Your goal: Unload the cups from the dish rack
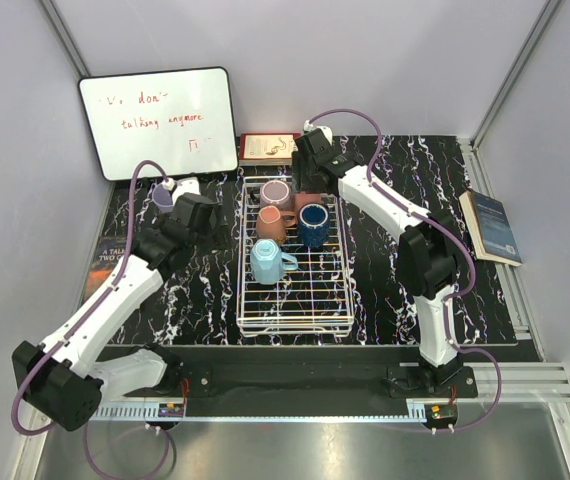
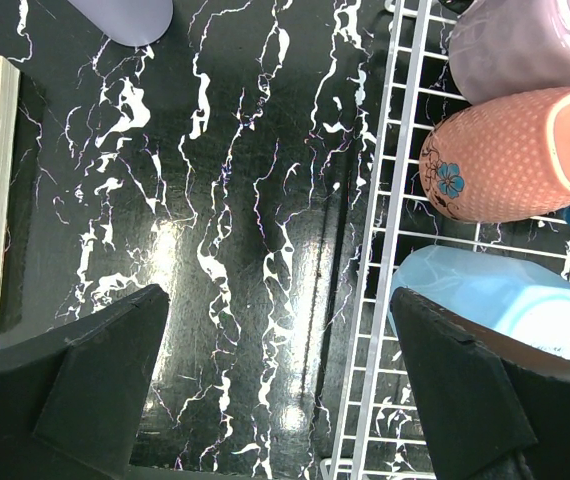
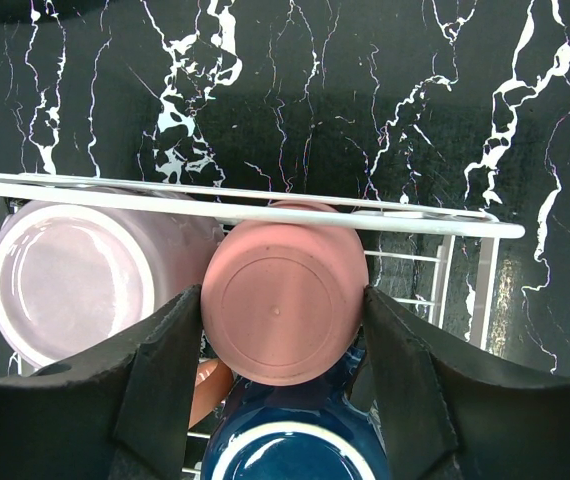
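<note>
The white wire dish rack sits mid-table. It holds a mauve cup, a terracotta cup, a dark blue cup and a light blue mug. At the rack's far end my right gripper is shut on an upside-down salmon pink cup, with a finger touching each side. The mauve cup lies to its left and the dark blue cup below it. My left gripper hangs open over the table, just left of the rack. A lavender cup stands on the table beyond it.
A whiteboard leans at the back left, with a book beside it. Another book lies at the right table edge and one at the left. The rack's rim wire runs just beyond the held cup.
</note>
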Action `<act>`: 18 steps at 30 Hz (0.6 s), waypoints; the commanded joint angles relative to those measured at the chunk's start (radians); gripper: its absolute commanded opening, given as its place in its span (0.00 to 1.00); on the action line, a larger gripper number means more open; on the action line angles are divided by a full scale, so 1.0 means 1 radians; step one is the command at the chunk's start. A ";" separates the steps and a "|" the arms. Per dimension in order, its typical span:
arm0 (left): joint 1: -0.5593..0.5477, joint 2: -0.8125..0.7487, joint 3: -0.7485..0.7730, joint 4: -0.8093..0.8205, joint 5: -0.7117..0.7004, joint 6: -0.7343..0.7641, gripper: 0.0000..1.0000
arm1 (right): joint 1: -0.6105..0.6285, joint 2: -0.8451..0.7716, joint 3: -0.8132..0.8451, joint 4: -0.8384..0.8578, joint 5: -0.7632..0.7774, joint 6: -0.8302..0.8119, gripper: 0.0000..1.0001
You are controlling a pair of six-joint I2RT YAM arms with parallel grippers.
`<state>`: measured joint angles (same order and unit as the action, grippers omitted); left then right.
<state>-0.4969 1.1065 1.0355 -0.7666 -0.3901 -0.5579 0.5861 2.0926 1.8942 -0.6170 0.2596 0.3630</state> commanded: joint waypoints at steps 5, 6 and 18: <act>-0.008 0.007 -0.008 0.030 -0.004 -0.004 0.99 | -0.011 -0.005 0.006 0.002 -0.005 0.017 0.00; -0.008 0.007 -0.006 0.030 -0.006 -0.002 0.99 | -0.011 -0.014 0.008 0.003 -0.005 0.014 0.00; -0.009 0.024 0.034 0.029 -0.012 0.003 0.99 | -0.009 -0.186 0.028 -0.023 -0.043 0.004 0.00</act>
<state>-0.5007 1.1213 1.0260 -0.7654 -0.3901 -0.5579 0.5838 2.0342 1.8942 -0.6403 0.2417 0.3641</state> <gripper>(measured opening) 0.987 0.655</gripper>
